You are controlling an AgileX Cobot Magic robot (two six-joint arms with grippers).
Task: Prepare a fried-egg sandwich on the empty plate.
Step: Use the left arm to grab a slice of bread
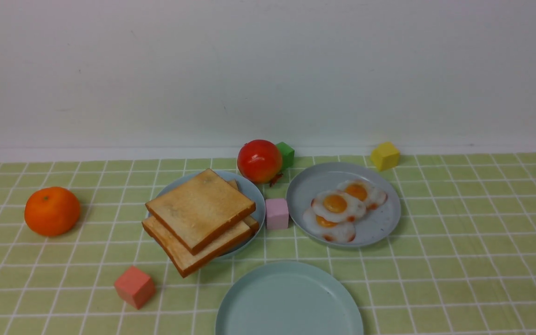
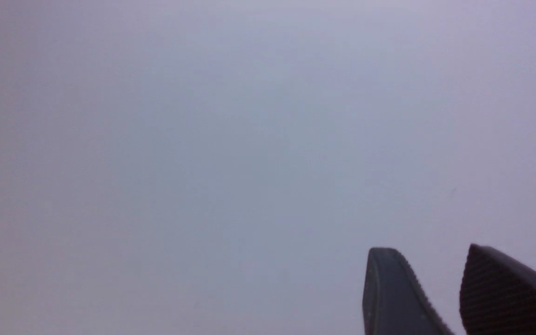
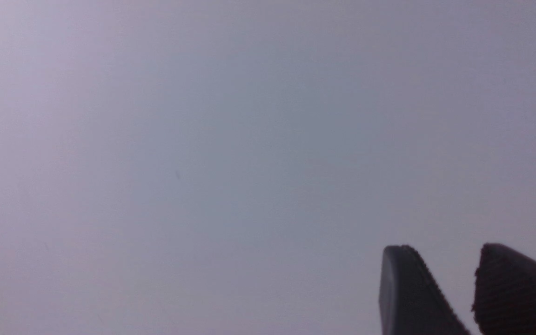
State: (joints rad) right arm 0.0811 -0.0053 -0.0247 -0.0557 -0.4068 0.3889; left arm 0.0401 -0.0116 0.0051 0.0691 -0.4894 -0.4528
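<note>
The toast slices (image 1: 201,209) are stacked on the left plate (image 1: 257,197) and overhang its near edge. They look stiff and light, best pinched at that jutting crust. The glossy eggs (image 1: 338,204) overlap on the right plate (image 1: 382,225) and look thin and slippery. The empty plate (image 1: 289,298) sits nearest. The left pincer (image 2: 428,260) and right pincer (image 3: 449,256) both stand part-open, holding nothing.

— Where is the toast?
— The square golden-brown toast slices (image 1: 200,207) lie stacked askew on the round blue plate (image 1: 255,193). The lowest juts past its near rim.
— And the egg?
— The glossy toy fried egg (image 1: 338,204) lies flat, overlapping two like it, on the grey speckled plate (image 1: 382,223).
— The round pale mint plate (image 1: 291,298)?
— Bare, nearest the robot, in front of the gap between the other two.
</note>
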